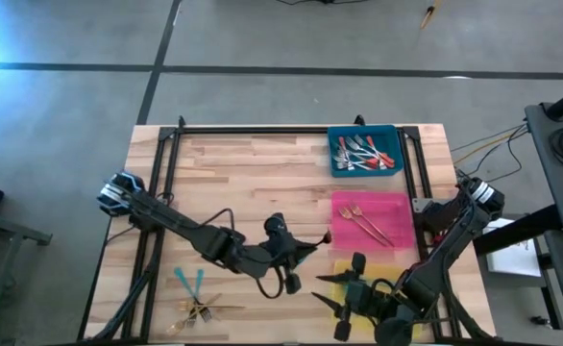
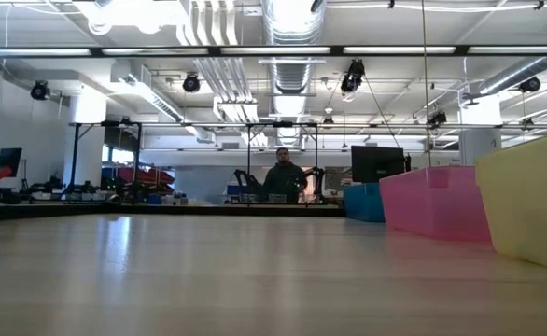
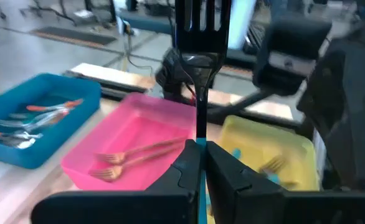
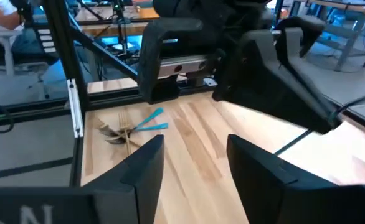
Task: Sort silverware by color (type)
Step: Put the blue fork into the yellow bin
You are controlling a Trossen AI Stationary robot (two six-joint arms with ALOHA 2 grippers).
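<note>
Left gripper clamps a slim teal-handled fork upright, the yellow rectangular tray just ahead. Grip looks thin: it may pivot and miss. Right gripper wide, empty.

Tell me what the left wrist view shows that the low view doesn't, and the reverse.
Only the left wrist view shows the left gripper shut on a teal-handled fork, two gold forks lying in the pink tray, and red-handled forks in the blue tray. Only the low view shows a person far behind the table. Both show the blue, pink and yellow tray.
</note>
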